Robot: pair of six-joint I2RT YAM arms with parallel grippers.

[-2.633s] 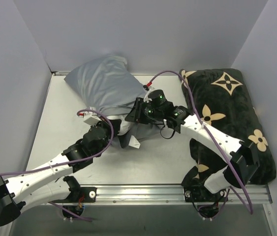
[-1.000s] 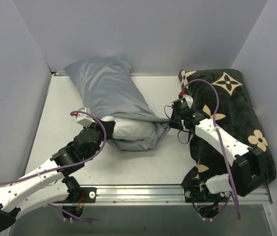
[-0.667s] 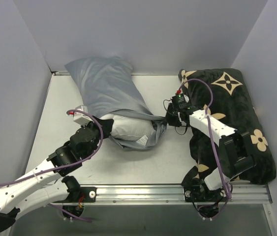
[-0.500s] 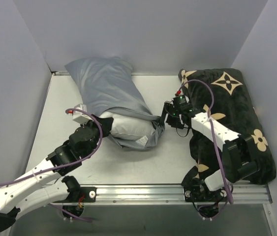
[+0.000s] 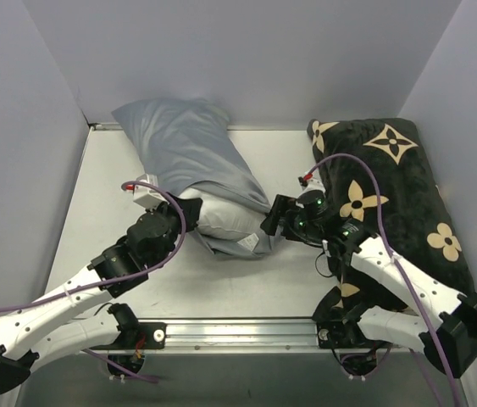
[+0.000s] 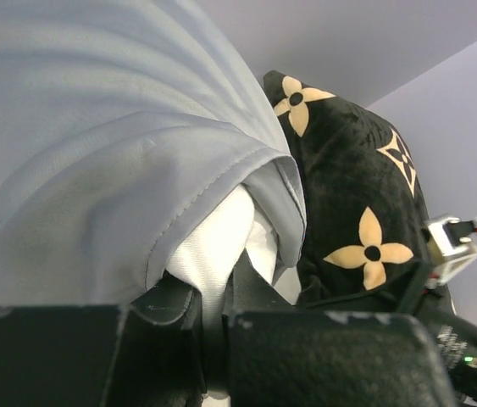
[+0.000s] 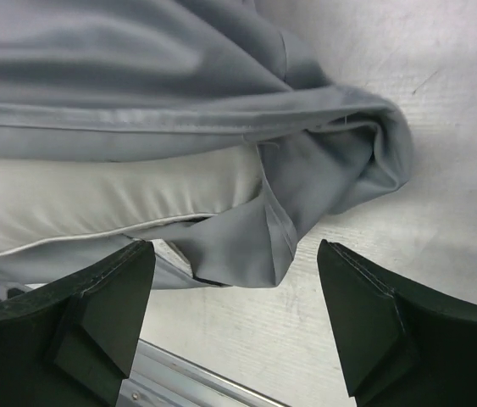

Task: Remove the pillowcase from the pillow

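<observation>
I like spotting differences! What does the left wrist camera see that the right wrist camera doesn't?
Only the left wrist view: the black plush cushion with tan flowers, and the left gripper pinching the plump white pillow. Only the right wrist view: a patch of grey table. Both: the open right gripper, and the wrinkled grey-blue cloth pillowcase with the pillow poking out of it.

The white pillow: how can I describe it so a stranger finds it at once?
On the left half of the table, a grey-blue pillowcase slants from the back corner toward the middle. The pillow is the plain white bulge showing at its open near end. The black cushion on the right has tan flowers and no cover.
</observation>
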